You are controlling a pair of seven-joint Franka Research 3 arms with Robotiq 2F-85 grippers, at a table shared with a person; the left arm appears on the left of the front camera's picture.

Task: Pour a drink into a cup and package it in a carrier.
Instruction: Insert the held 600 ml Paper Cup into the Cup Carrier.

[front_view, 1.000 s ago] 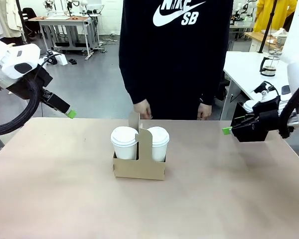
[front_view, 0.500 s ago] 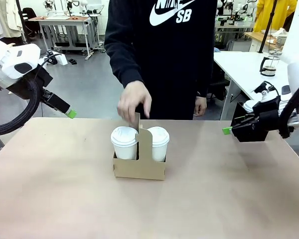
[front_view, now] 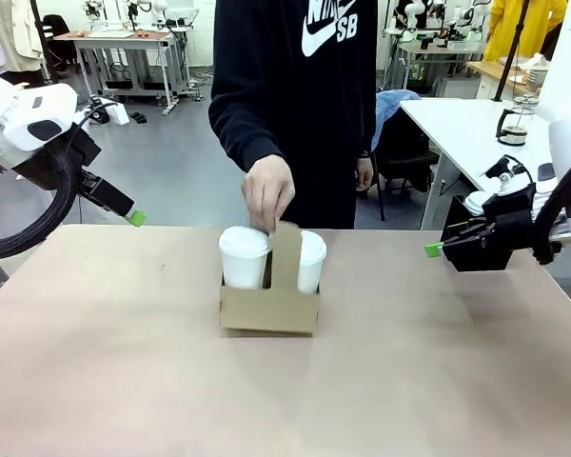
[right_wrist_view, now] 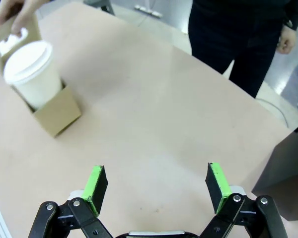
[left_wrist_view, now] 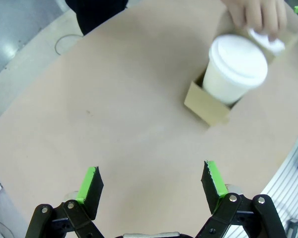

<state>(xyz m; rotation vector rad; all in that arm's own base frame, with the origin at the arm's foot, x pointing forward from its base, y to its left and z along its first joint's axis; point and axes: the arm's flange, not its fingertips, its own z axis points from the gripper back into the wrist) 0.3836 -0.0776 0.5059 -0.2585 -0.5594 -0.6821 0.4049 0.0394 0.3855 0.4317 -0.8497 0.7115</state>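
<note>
Left gripper point(left_wrist_view: 151, 186) and right gripper point(right_wrist_view: 156, 186): jaws wide apart, holding nothing, above bare table point(front_view: 438, 371). Carrier point(front_view: 269, 307) mid-table with two lidded cups point(front_view: 245, 257); person's hand point(front_view: 268, 191) grips its handle. Drink hidden.

The carrier point(front_view: 269, 307) is being lifted just above the middle of the table point(front_view: 409, 381), with two lidded white cups point(front_view: 244, 257) standing in its slots and rising above its walls. The person's hand point(front_view: 268, 193) is gripping the top of the handle panel, so the way down from above is blocked. The person's body is closing off the far edge behind it. Wide bare tabletop is lying open to the left, right and near side of the carrier. The left gripper point(front_view: 133, 217) is hanging over the far-left edge and the right gripper point(front_view: 432, 249) over the right side, both well apart from the carrier, jaws spread, with nothing between them and it.
</note>
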